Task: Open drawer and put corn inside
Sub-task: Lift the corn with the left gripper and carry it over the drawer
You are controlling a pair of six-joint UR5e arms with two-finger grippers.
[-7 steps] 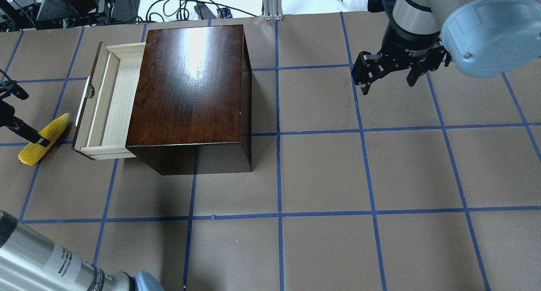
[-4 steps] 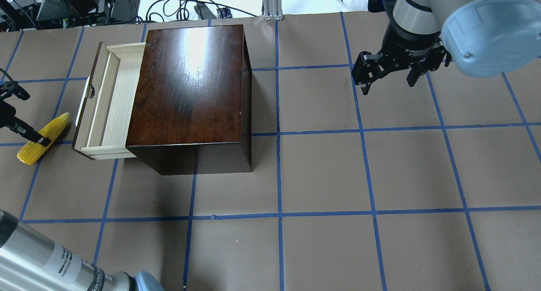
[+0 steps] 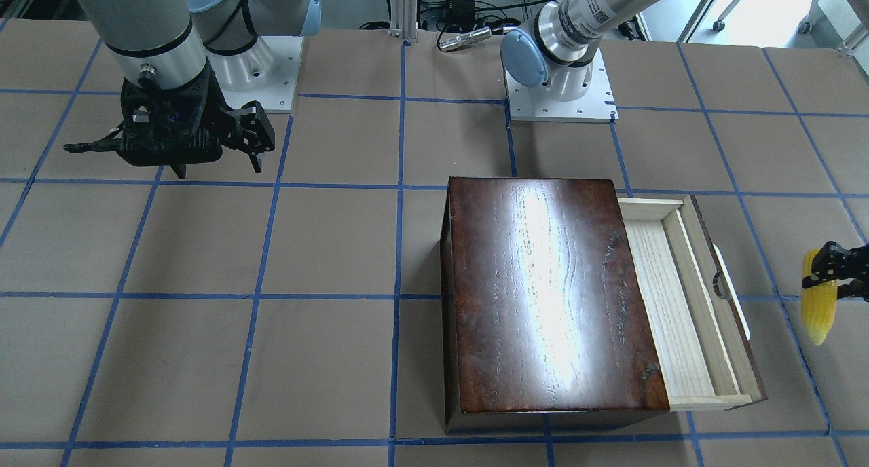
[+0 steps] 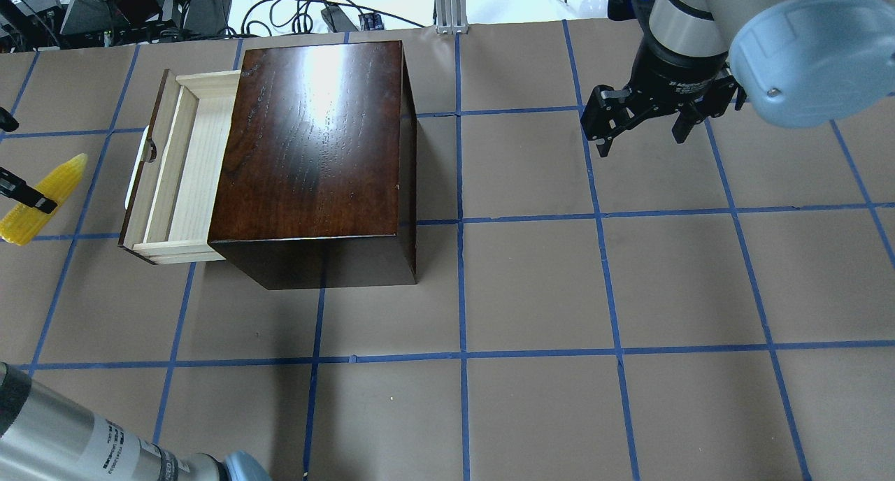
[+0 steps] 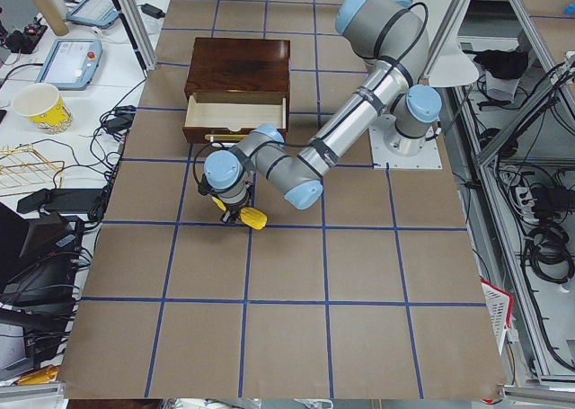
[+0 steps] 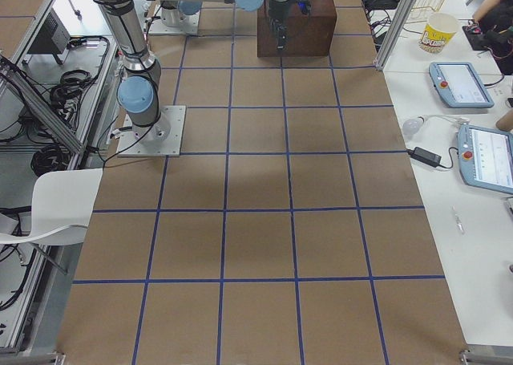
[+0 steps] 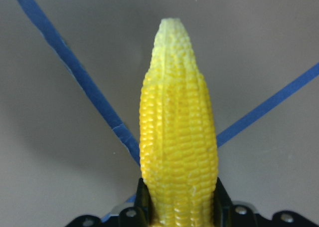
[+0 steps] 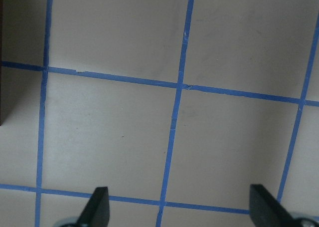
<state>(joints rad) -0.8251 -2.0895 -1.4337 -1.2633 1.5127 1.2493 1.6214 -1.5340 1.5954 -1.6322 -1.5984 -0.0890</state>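
The corn is a yellow cob held in my left gripper, which is shut on it at the far left edge of the overhead view, left of the drawer. The wrist view shows the corn between the fingers, tip pointing away, over the brown table. The drawer of the dark wooden box is pulled open to the left and its pale tray looks empty. It also shows in the front view. My right gripper is open and empty, far right of the box.
Blue tape lines grid the brown table. Cables and gear lie beyond the far edge. The drawer's white handle faces the corn. The left arm's forearm crosses the near left corner.
My left gripper has moved left and farther away in the overhead view, carrying the corn with it. The drawer, box and right arm have not moved.
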